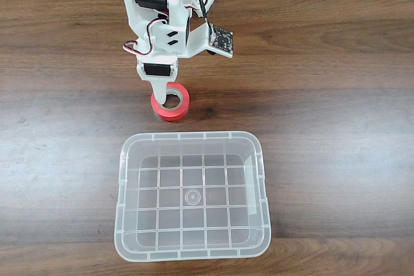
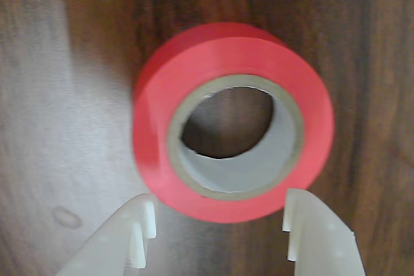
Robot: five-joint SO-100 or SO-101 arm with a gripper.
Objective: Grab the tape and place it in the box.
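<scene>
Fixed view: the white arm (image 1: 162, 24) reaches down from the top edge of the wooden table (image 1: 336, 114), and its gripper (image 1: 167, 95) comes down right over the tape (image 1: 172, 109). The red roll lies flat on the wood, its hole facing up, just beyond the far rim of the box (image 1: 262, 179) and apart from it. One white finger tip overlaps the roll's top — whether it touches the tape cannot be told from here. The box sits nearer the bottom edge of the picture, clear, with a grid on its floor.

Wrist view: the tape (image 2: 310, 114) lies just ahead of the gripper (image 2: 220, 221), its grey-beige core ring plain to see. The two white fingers (image 2: 139, 231) stand spread apart at the bottom edge, one at either side of the roll's near edge — the gap between them is clearly narrower than the roll. They are not pinching it; the tape rests on the table.
</scene>
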